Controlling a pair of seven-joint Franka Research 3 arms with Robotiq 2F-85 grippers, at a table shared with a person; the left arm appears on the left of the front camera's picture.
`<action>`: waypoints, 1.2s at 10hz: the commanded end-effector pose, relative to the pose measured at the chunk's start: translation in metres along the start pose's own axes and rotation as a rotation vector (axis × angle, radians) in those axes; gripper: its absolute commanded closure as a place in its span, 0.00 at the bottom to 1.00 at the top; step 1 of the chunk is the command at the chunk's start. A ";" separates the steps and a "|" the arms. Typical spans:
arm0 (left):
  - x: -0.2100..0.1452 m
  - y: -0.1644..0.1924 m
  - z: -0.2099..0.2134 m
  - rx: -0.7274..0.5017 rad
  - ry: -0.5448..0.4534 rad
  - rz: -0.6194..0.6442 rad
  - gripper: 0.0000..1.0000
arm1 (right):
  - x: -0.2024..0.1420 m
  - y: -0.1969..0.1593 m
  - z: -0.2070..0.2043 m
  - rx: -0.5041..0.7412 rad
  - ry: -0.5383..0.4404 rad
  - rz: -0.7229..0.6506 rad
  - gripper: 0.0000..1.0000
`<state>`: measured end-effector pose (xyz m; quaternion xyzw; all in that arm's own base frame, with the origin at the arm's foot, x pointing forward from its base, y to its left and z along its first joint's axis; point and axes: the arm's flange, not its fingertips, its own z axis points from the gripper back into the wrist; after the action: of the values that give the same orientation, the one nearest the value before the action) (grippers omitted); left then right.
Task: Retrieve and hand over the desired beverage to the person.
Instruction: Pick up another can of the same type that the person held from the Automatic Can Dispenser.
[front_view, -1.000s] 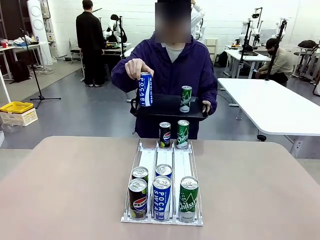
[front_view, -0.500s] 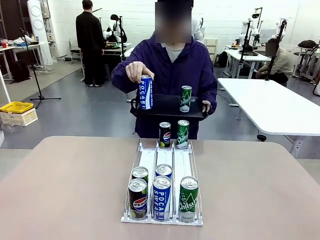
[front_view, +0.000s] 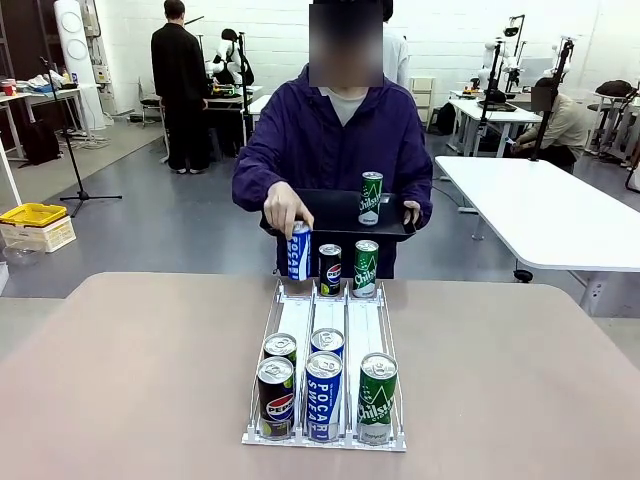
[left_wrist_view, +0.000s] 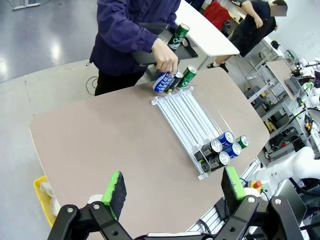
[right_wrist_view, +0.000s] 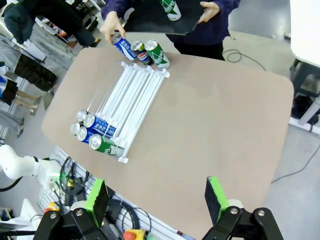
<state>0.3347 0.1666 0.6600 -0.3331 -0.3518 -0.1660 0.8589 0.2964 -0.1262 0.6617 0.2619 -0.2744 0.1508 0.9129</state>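
The person (front_view: 335, 140) stands at the far side of the table in a dark purple jacket, holding a black tray (front_view: 330, 215) with one hand. A green can (front_view: 371, 197) stands on the tray. Their other hand (front_view: 283, 212) sets a blue Pocari can (front_view: 298, 251) at the far end of the white rack's (front_view: 362, 325) left lane, beside a Pepsi can (front_view: 330, 269) and a green can (front_view: 366, 267). Several cans stand at the rack's near end, among them a blue Pocari can (front_view: 323, 394). Which one is the desired beverage I cannot tell. My left gripper (left_wrist_view: 174, 186) and right gripper (right_wrist_view: 156, 195) hang open high above the table.
The tan table (front_view: 130, 370) has bare room on both sides of the rack. A white table (front_view: 540, 210) stands at the back right. Other people are farther off in the room behind.
The person's hand has brought the blue Pocari can down from beside the tray to the far end of the rack's left lane. Both grippers have stayed open.
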 end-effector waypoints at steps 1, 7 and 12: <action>-0.001 0.001 0.001 -0.012 -0.007 -0.016 0.00 | 0.003 -0.003 0.000 -0.004 0.001 0.008 0.00; -0.001 0.001 0.001 -0.012 -0.007 -0.016 0.00 | 0.003 -0.003 0.000 -0.004 0.001 0.008 0.00; -0.001 0.001 0.001 -0.012 -0.007 -0.016 0.00 | 0.003 -0.003 0.000 -0.004 0.001 0.008 0.00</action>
<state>0.3347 0.1666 0.6600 -0.3331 -0.3518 -0.1660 0.8589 0.2964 -0.1262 0.6617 0.2619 -0.2744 0.1508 0.9129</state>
